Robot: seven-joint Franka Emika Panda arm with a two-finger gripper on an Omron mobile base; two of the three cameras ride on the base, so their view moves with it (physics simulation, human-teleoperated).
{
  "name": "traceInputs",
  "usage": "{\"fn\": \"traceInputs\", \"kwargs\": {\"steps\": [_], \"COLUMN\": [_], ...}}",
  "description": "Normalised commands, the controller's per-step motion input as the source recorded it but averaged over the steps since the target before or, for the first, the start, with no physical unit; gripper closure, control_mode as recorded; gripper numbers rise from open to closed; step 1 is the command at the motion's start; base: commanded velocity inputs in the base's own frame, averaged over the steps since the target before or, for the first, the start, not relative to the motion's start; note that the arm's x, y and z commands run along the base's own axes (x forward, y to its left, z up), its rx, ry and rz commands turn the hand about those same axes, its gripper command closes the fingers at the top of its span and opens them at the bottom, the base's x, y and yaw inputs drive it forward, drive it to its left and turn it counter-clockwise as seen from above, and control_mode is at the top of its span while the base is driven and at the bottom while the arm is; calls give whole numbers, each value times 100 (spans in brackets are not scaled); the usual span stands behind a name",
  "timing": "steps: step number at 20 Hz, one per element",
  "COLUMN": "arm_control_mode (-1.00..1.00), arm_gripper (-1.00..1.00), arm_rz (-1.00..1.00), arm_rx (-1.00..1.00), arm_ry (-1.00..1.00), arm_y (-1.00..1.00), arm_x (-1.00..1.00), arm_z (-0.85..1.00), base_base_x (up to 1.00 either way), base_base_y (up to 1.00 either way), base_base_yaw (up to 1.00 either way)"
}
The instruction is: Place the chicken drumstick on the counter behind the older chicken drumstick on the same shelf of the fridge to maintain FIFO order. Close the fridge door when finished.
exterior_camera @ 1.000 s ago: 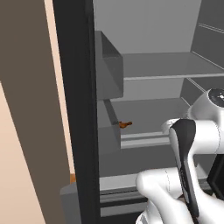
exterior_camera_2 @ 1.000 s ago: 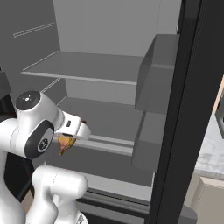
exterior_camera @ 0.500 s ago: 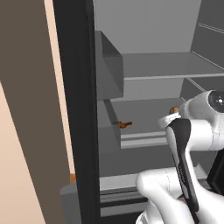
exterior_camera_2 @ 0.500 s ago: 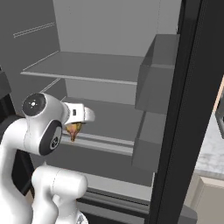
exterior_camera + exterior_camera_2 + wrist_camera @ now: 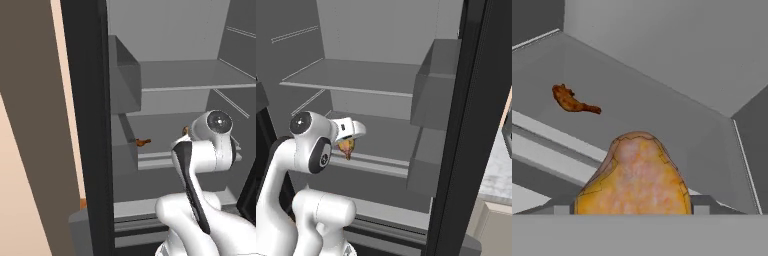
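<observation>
golden drumstick (image 5: 634, 177): held above shelf (image 5: 662, 115) front | older drumstick (image 5: 572, 100): flat, shelf left

glossy black fridge (image 5: 90, 125), matt grey shelf (image 5: 662, 115)

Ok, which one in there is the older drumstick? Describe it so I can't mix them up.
Inside the open fridge, look at the shelf the gripper hovers over. The older chicken drumstick lies alone there: small, thin, dark reddish-brown, unlike the plump golden-orange drumstick in the gripper.

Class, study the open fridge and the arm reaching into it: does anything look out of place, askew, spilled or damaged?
Nothing stands out. The older chicken drumstick lies flat on the shelf, with no spill around it. The gripper holds the golden chicken drumstick at the shelf's front. The fridge door is open, as the work needs.
</observation>
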Motion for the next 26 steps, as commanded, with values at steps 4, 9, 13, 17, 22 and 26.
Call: {"fn": "traceInputs", "kwargs": {"steps": [4,9,13,17,22,26], "arm_control_mode": [-100,-100,-100,-100,-100,-100], "arm_gripper": [100,100,100,100,100,100], "arm_rz": [12,8,1,0,0,0], "arm_rx": [-1,0,-2,-4,-3,-3], "arm_ry": [0,4,9,6,2,3], "arm_y": [-32,-9,-1,3,1,0], "arm_x": [41,39,41,58,68,69], "arm_z": [-24,-6,-12,0,0,0], "base_base_x": [0,0,0,0,0,0], "base_base_y": [0,0,0,0,0,0], "base_base_yaw": [0,0,0,0,0,0]}}
